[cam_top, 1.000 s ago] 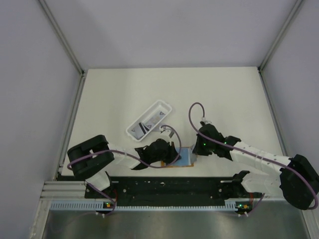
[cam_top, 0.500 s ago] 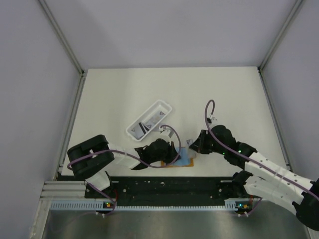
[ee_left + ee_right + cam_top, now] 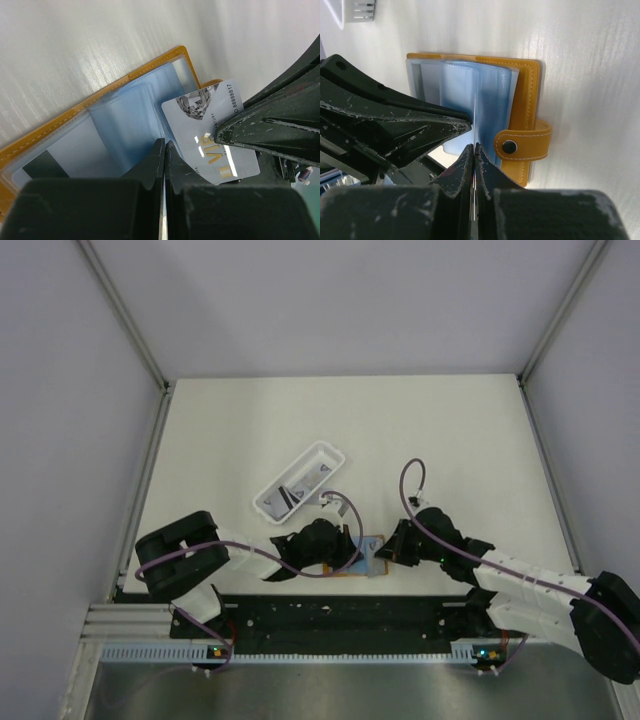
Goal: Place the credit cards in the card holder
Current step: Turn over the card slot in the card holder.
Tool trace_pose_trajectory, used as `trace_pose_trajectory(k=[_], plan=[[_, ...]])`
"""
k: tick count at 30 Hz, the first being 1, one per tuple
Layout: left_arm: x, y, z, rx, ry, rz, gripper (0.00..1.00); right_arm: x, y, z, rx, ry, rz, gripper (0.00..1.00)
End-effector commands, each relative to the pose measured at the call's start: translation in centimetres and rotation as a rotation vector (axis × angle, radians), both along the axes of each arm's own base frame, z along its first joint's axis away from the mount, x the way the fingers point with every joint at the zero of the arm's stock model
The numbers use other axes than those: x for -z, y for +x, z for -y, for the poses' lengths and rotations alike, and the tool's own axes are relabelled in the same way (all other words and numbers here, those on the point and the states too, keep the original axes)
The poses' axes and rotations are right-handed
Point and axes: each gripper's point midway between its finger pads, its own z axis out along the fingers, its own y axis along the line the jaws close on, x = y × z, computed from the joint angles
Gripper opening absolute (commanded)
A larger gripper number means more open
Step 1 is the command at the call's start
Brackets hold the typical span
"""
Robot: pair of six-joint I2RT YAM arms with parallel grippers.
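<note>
Card holder (image 3: 522, 95) is lying open on the worktop (image 3: 420, 430) near its front edge, between the two arms, with its clear sleeves (image 3: 125, 120) fanning up. Right end effector (image 3: 474, 148) is pinching a card (image 3: 195, 130) edge-on, the card's corner lying over the sleeves. Left end effector (image 3: 164, 146) is resting closed against the sleeves; whether it is gripping one is unclear.
</note>
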Motion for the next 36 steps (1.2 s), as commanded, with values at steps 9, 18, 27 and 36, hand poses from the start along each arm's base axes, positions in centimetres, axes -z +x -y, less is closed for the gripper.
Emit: trace_pose_trajectory(k=[9, 18, 27, 36], plan=[[3.9, -1.7, -4.0, 0.001, 0.176, -0.066, 0.00, 2.1, 0.3, 1.6, 0.076, -0.091, -0.047, 0.00], [4.1, -1.8, -4.1, -0.002, 0.182, -0.073, 0.00, 1.8, 0.3, 2.7, 0.104, -0.122, -0.025, 0.00], [3.9, -1.7, -3.9, 0.002, 0.176, -0.069, 0.00, 2.8, 0.2, 1.7, 0.053, -0.123, -0.060, 0.00], [3.5, -1.7, -3.6, 0.011, 0.169, -0.063, 0.00, 3.3, 0.5, 1.5, 0.046, -0.139, -0.064, 0.00]])
